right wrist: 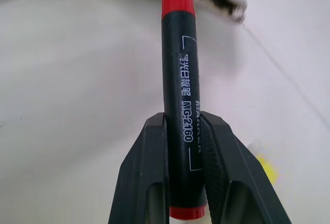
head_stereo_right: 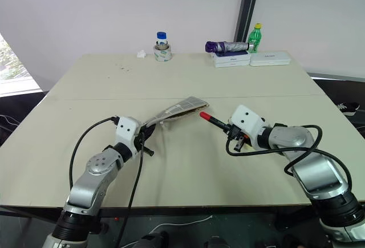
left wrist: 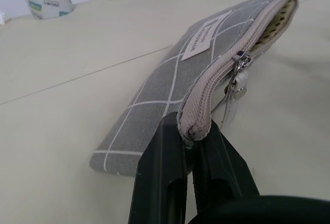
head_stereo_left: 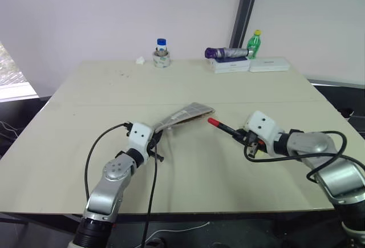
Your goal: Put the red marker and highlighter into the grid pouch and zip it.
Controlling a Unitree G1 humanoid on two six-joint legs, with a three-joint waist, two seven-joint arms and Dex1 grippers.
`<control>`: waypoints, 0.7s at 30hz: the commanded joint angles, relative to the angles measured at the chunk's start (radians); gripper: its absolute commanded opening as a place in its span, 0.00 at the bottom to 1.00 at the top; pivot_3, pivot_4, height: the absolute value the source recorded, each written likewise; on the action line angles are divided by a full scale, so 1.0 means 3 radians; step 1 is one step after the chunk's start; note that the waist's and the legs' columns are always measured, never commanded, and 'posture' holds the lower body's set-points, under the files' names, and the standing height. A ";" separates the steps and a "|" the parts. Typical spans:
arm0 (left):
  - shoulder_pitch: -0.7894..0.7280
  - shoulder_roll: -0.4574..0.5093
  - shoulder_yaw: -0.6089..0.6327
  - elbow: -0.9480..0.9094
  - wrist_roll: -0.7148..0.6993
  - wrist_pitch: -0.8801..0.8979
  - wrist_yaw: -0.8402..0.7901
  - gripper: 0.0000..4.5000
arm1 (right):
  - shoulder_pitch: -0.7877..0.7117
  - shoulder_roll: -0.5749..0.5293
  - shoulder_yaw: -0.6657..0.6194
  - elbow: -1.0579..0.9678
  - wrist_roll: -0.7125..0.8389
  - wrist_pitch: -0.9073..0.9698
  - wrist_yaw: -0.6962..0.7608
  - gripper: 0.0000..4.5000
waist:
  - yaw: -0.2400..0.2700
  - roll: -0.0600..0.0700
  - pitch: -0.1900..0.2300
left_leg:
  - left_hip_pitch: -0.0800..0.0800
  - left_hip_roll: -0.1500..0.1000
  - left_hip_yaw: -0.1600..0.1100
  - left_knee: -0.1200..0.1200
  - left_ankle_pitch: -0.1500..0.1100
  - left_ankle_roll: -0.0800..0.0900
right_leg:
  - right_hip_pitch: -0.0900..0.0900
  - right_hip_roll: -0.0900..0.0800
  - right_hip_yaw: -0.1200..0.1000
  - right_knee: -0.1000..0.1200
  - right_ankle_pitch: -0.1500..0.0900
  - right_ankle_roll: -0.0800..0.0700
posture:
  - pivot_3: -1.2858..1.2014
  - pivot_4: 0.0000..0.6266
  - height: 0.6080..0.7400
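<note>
On the beige table (head_stereo_left: 188, 162), the left gripper (left wrist: 190, 147) pinches the closed end of the flat grey fabric grid pouch (head_stereo_left: 185, 115), lifting it with its zipper partly open. Just beside its mouth, the right gripper (right wrist: 184, 147) clamps the slim black-barrelled red marker (right wrist: 178, 80), red cap towards the pouch.

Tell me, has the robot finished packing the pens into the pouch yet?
Not yet. The left gripper is pinching one end of the grid pouch, and its far end gapes open. The right gripper holds the red marker, cap aimed toward that opening, but it is not inside yet. Something yellow, maybe the highlighter, lies blurred on the table. Both pens still go in, then the zip closes.
</note>
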 commanded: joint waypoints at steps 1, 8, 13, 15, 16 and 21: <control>-0.0001 0.0017 0.0007 -0.0069 0.0008 -0.0079 -0.0032 0.00 | -0.0145 -0.0015 0.0033 0.0058 -0.0100 -0.0146 -0.0006 0.07 | -0.0001 0.0000 0.0000 | 0.0000 0.0000 0.0000 0.0000 0.0000 0.0000 | 0.0000 0.0000 0.0000 0.0000 0.0000 0.0000 | 0.52 0.24 1.00; 0.0044 -0.0019 -0.0037 -0.0143 0.0002 -0.0071 -0.0064 0.00 | -0.0285 0.0009 0.0220 0.0305 -0.0316 -0.0153 -0.0053 0.07 | 0.0002 -0.0001 0.0000 | 0.0000 0.0000 0.0000 0.0000 0.0000 0.0000 | -0.0001 -0.0001 0.0000 -0.0001 0.0000 0.0000 | 0.52 0.24 1.00; 0.0072 -0.0024 -0.0063 -0.0192 -0.0005 -0.0064 -0.0103 0.00 | -0.0327 0.0055 0.0252 0.0368 -0.0375 -0.0145 -0.0063 0.07 | 0.0001 -0.0001 0.0000 | -0.0001 0.0000 0.0000 0.0000 0.0000 0.0000 | -0.0001 -0.0001 0.0000 -0.0001 0.0000 0.0000 | 0.52 0.24 1.00; 0.0084 -0.0011 -0.0081 -0.0210 0.0001 -0.0060 -0.0130 0.00 | -0.0329 0.0070 0.0259 0.0362 -0.0388 -0.0147 -0.0052 0.07 | 0.0002 -0.0001 0.0000 | -0.0001 0.0000 0.0000 0.0000 0.0000 0.0000 | -0.0001 -0.0001 0.0001 -0.0001 0.0000 0.0000 | 0.52 0.24 1.00; 0.0088 -0.0007 -0.0085 -0.0216 0.0002 -0.0058 -0.0141 0.00 | -0.0330 0.0074 0.0264 0.0360 -0.0393 -0.0150 -0.0047 0.07 | 0.0003 -0.0001 0.0000 | -0.0001 0.0000 0.0000 0.0000 0.0000 0.0000 | -0.0001 -0.0001 0.0000 -0.0001 0.0000 0.0000 | 0.52 0.24 1.00; 0.0103 0.0001 -0.0092 -0.0240 0.0002 -0.0043 -0.0162 0.00 | -0.0341 0.0106 0.0283 0.0353 -0.0412 -0.0150 -0.0048 0.07 | 0.0002 -0.0001 0.0000 | -0.0001 0.0000 0.0000 0.0000 0.0000 0.0000 | -0.0001 -0.0001 0.0000 -0.0001 0.0000 0.0000 | 0.52 0.24 1.00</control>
